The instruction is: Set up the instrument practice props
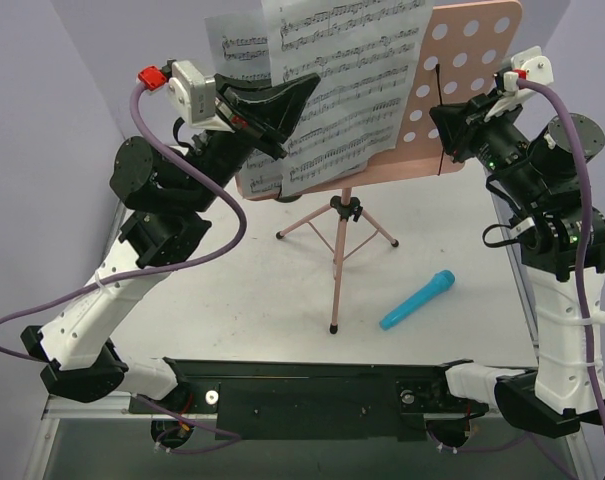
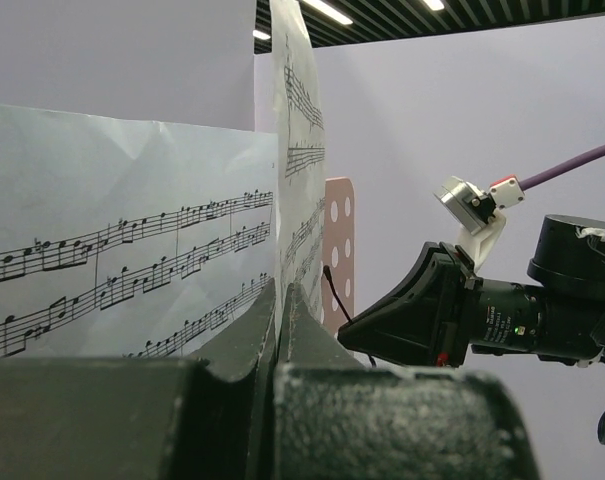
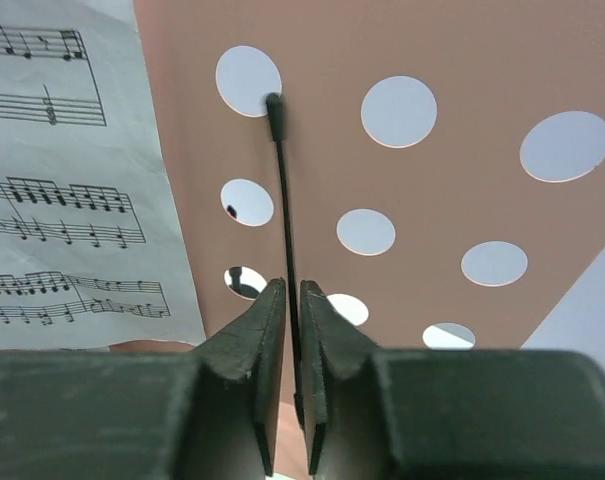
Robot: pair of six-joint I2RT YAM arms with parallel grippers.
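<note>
The pink music stand stands at the table's back on thin tripod legs (image 1: 339, 240), its hole-punched desk (image 1: 472, 70) facing me. Two white sheets of music lean on the desk: a front sheet (image 1: 352, 80) and one behind it to the left (image 1: 237, 45). My left gripper (image 1: 307, 88) is shut on the front sheet's left edge, seen edge-on in the left wrist view (image 2: 282, 180) above the jaws (image 2: 280, 292). My right gripper (image 1: 435, 118) is shut on the black wire page holder (image 3: 280, 190) on the desk's right half (image 3: 462, 180).
A blue toy microphone (image 1: 417, 300) lies on the white table right of the stand's front leg. Grey walls close in the left, back and right sides. The black mounting rail (image 1: 312, 395) runs along the near edge.
</note>
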